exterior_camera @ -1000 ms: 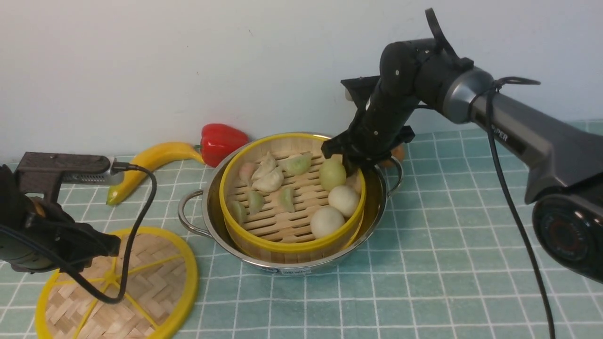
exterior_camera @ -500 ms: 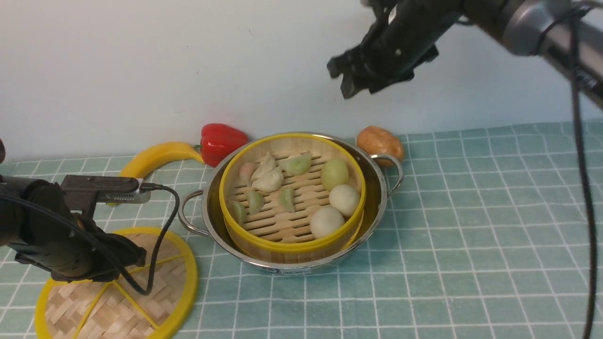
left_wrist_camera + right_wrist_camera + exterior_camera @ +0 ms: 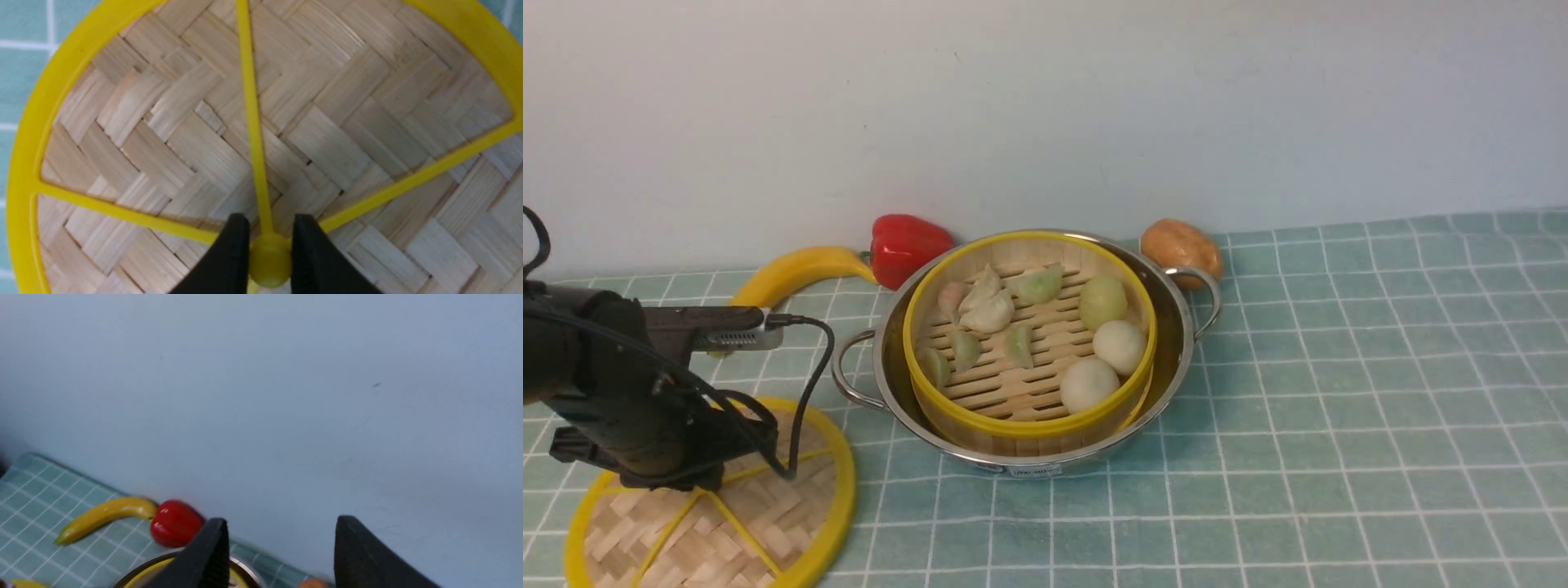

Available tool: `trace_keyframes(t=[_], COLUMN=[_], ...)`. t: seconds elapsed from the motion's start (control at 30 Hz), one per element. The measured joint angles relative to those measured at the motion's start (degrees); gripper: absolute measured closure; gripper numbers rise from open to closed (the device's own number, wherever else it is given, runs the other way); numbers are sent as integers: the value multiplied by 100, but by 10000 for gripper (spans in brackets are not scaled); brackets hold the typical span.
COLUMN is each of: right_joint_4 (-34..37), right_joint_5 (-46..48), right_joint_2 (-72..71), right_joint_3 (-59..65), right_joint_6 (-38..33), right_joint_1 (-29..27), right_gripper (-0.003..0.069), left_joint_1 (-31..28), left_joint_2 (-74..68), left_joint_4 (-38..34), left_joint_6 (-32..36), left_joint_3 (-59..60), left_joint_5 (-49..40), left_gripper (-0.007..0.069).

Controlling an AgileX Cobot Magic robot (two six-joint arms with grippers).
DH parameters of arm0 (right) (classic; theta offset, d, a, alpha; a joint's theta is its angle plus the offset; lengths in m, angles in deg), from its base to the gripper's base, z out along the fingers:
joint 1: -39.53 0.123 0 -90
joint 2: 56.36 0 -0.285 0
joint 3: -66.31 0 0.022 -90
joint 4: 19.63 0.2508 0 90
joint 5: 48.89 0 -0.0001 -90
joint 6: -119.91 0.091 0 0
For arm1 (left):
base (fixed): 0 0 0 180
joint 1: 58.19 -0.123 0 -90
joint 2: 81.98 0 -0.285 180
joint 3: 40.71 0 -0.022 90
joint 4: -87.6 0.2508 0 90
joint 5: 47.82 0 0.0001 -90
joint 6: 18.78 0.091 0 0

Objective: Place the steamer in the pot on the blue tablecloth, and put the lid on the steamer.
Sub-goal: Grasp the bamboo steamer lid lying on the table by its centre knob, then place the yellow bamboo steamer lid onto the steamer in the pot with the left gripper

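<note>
The steamer (image 3: 1029, 412) sits inside the pot (image 3: 1178, 359) on the blue tablecloth (image 3: 1339, 408), with dumplings and round buns on its slats. The lid (image 3: 768, 523) lies flat on the cloth to the pot's front left. My left gripper (image 3: 698, 483) is down on the lid. In the left wrist view (image 3: 270, 220) its jaws are closed on the lid's (image 3: 327, 122) yellow centre hub. My right gripper (image 3: 282, 520) is open and empty, high above the pot's far rim (image 3: 245, 573). The right arm is out of the front view.
A banana (image 3: 792, 269) and a red pepper (image 3: 907, 245) lie behind the pot at the left, against the wall. A brown bun (image 3: 1180, 245) lies by the pot's back right handle. The left arm's cable hangs over the lid.
My right gripper let go of the steamer's far rim, rose, and left the front view. My left gripper came down and closed on the lid's hub; the lid slid slightly left.
</note>
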Motion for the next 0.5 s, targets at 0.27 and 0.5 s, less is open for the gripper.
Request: trace_keyframes(t=[0.27,0.5], right_joint_4=[-1237,-1595], right_joint_5=[-13,6], right_joint_2=[-1486,-2776], right_joint_3=[1184,3283], right_joint_6=[107,382], right_joint_1=[0,0], right_gripper=[294,294], left_joint_1=[22,1047], left_joint_2=[342,128], left_joint_4=[590,-689], left_joint_6=[215,1230], left_joint_3=[-2383,-4030], left_joint_5=[-2373,-2551], left_gripper=[508,508])
